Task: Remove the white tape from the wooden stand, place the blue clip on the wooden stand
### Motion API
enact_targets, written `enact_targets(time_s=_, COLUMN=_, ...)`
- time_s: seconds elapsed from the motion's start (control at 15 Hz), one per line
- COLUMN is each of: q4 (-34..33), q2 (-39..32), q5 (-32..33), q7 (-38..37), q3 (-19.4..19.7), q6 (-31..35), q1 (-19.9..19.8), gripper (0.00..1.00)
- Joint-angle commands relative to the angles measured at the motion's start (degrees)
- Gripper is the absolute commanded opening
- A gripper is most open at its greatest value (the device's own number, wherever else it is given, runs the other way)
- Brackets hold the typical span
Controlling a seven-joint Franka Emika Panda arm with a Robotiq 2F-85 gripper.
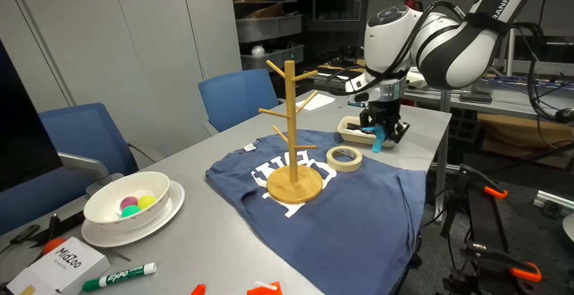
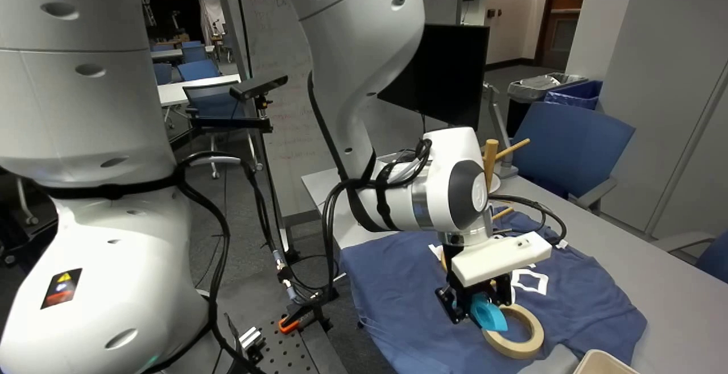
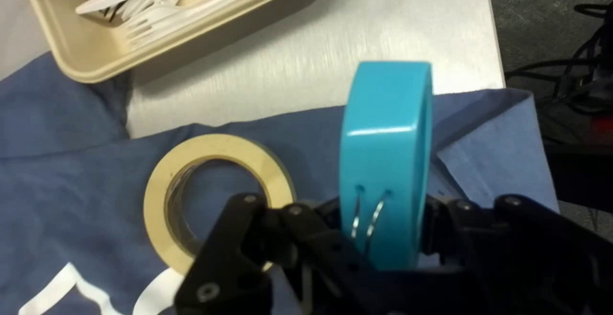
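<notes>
The wooden stand [image 1: 291, 120] is upright on its round base, with bare side pegs; in an exterior view its upper part [image 2: 489, 161] shows behind the arm. The white tape [image 1: 344, 165] lies flat on the blue shirt beside the stand's base, off the pegs. It also shows in an exterior view [image 2: 536, 328] and left of the jaws in the wrist view [image 3: 155, 200]. My gripper [image 3: 380, 229] is shut on the blue clip [image 3: 385, 152] and holds it above the table, near the tape. The clip also shows in both exterior views [image 1: 378, 139] [image 2: 488, 312].
A blue shirt [image 1: 358, 214] lies under the stand and tape. A beige tray [image 1: 358, 138] with plastic cutlery stands close to the gripper. A white bowl [image 1: 121, 221] with coloured balls, a white box [image 1: 67, 263] and a green marker [image 1: 121, 276] stand at the table's other end.
</notes>
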State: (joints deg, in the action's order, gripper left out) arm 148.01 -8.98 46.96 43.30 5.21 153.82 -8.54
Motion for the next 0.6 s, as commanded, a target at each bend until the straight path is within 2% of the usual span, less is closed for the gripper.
enact_targets(time_s=0.0, q4=3.16, q2=6.07, q5=0.2, q7=1.49, q3=-1.07, q6=-0.95, q1=1.66, gripper=0.01)
enact_targets(time_s=0.53, q4=6.86, q2=16.55, q5=-0.97, q7=4.82, q3=-3.66, q6=-4.4, q1=5.69, gripper=0.01)
